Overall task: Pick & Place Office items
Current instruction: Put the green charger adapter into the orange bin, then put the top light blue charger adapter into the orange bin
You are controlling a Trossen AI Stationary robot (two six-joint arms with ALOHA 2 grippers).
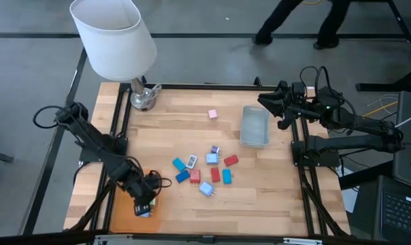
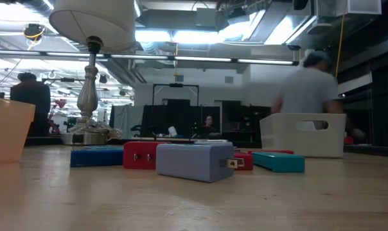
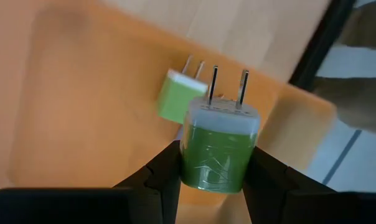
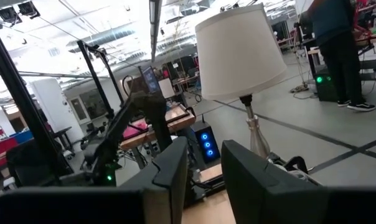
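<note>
From above, small plug adapters (image 1: pixel 204 173) (blue, red, pink) lie mid-table beside the translucent bin (image 1: pixel 254 126); the left gripper (image 1: pixel 144 204) hangs over the orange tray (image 1: pixel 124 216). Its wrist view shows fingers (image 3: pixel 166 174) clamping a green adapter (image 3: pixel 218 146), a second green one (image 3: pixel 175 99) lying on the tray. The right gripper (image 1: pixel 273 103) waits raised at the table's far corner, fingers slightly parted.

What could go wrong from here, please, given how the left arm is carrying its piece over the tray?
The left gripper holds a green plug adapter above the orange tray, close over a lighter green adapter already lying there. Released here, it could land on that one, bounce and knock it aside. The tray sits at the table's corner, so a bouncing piece might roll off.
</note>
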